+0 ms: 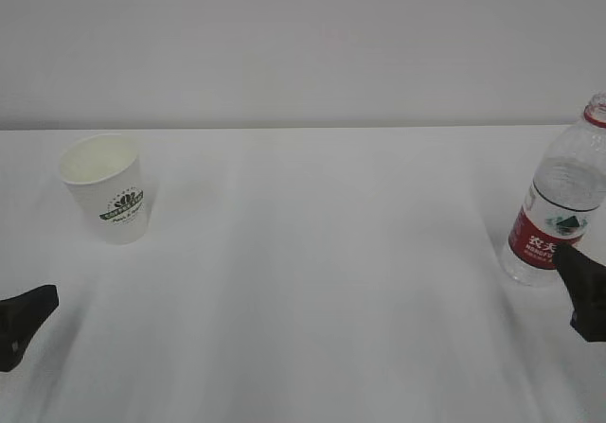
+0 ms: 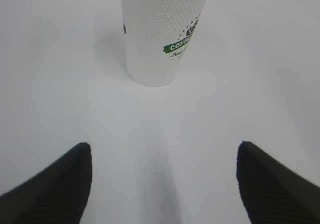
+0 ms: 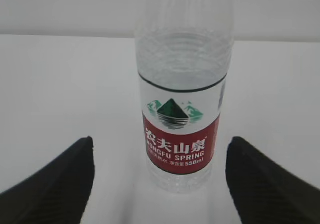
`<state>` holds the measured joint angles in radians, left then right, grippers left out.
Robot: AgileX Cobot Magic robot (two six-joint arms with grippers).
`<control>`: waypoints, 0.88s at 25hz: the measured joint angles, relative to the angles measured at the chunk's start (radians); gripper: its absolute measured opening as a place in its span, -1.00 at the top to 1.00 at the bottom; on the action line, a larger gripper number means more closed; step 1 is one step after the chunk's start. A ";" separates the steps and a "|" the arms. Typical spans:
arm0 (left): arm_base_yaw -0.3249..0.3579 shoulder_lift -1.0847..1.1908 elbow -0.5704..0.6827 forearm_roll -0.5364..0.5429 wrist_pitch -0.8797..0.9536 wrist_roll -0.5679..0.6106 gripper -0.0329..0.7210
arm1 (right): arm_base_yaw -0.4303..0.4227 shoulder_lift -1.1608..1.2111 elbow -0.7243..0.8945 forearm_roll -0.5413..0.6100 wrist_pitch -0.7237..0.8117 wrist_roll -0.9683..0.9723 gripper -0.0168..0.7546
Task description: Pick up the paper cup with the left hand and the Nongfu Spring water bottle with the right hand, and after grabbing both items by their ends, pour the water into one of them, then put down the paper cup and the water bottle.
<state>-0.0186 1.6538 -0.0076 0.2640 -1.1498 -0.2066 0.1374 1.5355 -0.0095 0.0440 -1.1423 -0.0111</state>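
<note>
White tabletop (image 1: 312,281), both items standing upright and well apart: paper cup (image 1: 106,188) far left, Nongfu Spring water bottle (image 1: 559,210) at the right edge of the exterior view. Left hand (image 2: 162,184) has its jaws spread wide, nothing between them, and the cup sits ahead of it, slightly left of the gap's centre, not touched. Right hand (image 3: 160,181) is likewise wide open and empty, with the bottle centred ahead of the gap and not yet between the jaws. No cap is visible above the red neck ring, though the very top is cut off; the water (image 3: 182,58) level sits high, above the red label. Risks as I judge them: the cup is light and looks empty, so one jaw touching first would shove or tip it, and the left approach being off-centre makes that more likely. Squeezing thin paper hard could crush the rim. The bottle is tall and thin-walled; a jaw clipping it could topple it, and if it is uncapped that spills. Clamping the soft ribbed wall hard could push water out of the neck. Bottle sits near the frame edge, so the grip may be hard to verify from outside.
</note>
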 joint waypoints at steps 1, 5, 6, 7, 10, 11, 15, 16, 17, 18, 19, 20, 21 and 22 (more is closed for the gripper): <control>0.000 0.000 0.000 0.000 0.000 0.000 -0.84 | 0.000 0.015 -0.006 0.000 0.000 0.000 -0.65; 0.000 0.000 0.000 0.002 0.000 0.000 -0.82 | 0.000 0.089 -0.037 0.000 0.000 0.000 -0.65; 0.000 0.000 0.000 0.002 0.000 0.000 -0.82 | 0.000 0.105 -0.044 0.000 0.000 0.000 -0.64; 0.000 0.000 0.000 0.002 0.000 0.000 -0.81 | 0.000 0.118 -0.054 0.000 0.000 -0.002 -0.64; 0.000 0.000 0.000 0.002 0.000 0.000 -0.79 | 0.000 0.145 -0.081 0.002 0.000 -0.002 -0.62; 0.000 0.000 0.000 0.002 0.000 0.000 -0.78 | 0.000 0.151 -0.090 0.002 0.000 -0.002 -0.62; 0.000 0.000 0.000 0.002 0.000 0.000 -0.77 | 0.000 0.183 -0.118 0.023 -0.002 -0.002 -0.62; 0.000 0.000 0.000 0.002 0.000 0.000 -0.76 | 0.000 0.192 -0.125 0.026 -0.002 -0.002 -0.61; 0.000 0.000 0.000 0.002 0.000 0.000 -0.76 | 0.000 0.201 -0.131 0.030 -0.003 -0.002 -0.60; 0.000 0.000 0.000 0.002 0.000 0.000 -0.75 | 0.000 0.208 -0.140 0.031 -0.003 -0.002 -0.60; 0.000 0.000 0.000 0.002 0.000 0.000 -0.75 | 0.000 0.217 -0.147 0.033 -0.003 -0.002 -0.60; 0.000 0.000 0.000 0.002 0.000 0.000 -0.75 | 0.000 0.228 -0.152 0.033 -0.003 -0.002 -0.59; 0.000 0.000 0.000 0.002 0.000 0.000 -0.75 | 0.000 0.238 -0.160 0.033 -0.003 -0.002 -0.59; 0.000 0.000 0.000 0.002 0.000 0.000 -0.74 | 0.000 0.245 -0.169 0.033 -0.003 -0.002 -0.59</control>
<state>-0.0186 1.6538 -0.0076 0.2660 -1.1498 -0.2066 0.1374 1.7809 -0.1781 0.0773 -1.1452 -0.0127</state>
